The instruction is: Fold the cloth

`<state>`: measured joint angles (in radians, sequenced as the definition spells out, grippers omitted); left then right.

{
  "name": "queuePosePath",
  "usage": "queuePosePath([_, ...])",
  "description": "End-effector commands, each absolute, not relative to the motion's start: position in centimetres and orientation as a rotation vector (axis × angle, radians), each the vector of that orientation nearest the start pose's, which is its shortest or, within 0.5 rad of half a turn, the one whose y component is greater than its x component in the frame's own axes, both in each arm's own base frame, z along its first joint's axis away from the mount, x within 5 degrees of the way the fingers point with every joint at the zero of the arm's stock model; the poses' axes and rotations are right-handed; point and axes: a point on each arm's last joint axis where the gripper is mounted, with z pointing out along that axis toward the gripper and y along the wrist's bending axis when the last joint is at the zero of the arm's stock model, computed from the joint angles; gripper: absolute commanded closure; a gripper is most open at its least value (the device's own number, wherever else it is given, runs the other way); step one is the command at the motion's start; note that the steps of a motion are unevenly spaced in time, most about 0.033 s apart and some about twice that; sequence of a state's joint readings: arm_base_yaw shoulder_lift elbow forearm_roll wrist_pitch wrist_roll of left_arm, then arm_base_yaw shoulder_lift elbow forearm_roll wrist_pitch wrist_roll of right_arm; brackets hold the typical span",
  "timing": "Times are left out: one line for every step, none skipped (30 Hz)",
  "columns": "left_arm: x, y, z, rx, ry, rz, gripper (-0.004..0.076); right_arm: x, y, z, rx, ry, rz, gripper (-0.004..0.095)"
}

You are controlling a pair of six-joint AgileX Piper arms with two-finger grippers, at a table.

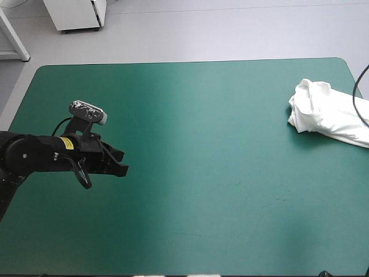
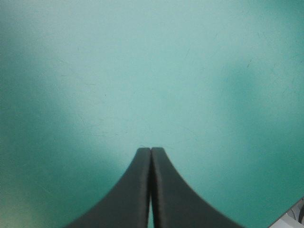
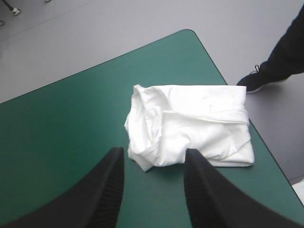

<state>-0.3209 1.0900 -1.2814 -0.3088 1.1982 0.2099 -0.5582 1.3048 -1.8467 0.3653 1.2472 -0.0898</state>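
The white T-shirt [image 1: 331,112] lies as a folded bundle near the table's far right corner, running off the right side of the high view. In the right wrist view the T-shirt [image 3: 190,126] sits just ahead of my right gripper [image 3: 154,159], whose black fingers stand open and apart above the teal-green cover, holding nothing. The right arm itself is out of the high view. My left gripper [image 1: 118,164] hovers over the left part of the table, far from the T-shirt. In the left wrist view the left gripper [image 2: 150,151] is shut with only bare cover ahead.
The T-shirt lies against the table's right edge [image 3: 263,142], close to the rounded far corner [image 3: 190,32]. A white cabinet [image 1: 78,14] stands on the floor beyond the far left edge.
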Motion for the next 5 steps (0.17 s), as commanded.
queuePosePath([17.1,-8.6,42.6,0.633,2.297,-0.472,0.0733,16.6,-5.0,53.8,0.265,2.003,0.052,0.0519])
queuePosePath([17.1,-8.6,42.6,0.638,2.295,-0.470,0.0733,15.5,-3.9,54.0,0.217,1.994,0.046,0.0519])
queuePosePath([17.1,-8.6,42.6,0.639,2.295,-0.470,0.0733,14.5,-3.0,54.0,0.177,1.987,0.045,0.0519])
queuePosePath([17.1,-8.6,42.6,0.641,2.294,-0.469,0.0733,13.4,-2.1,54.0,0.142,1.976,0.049,0.0519])
queuePosePath([17.1,-8.6,42.6,0.641,2.294,-0.469,0.0733,12.3,-1.4,54.0,0.114,1.961,0.060,0.0519])
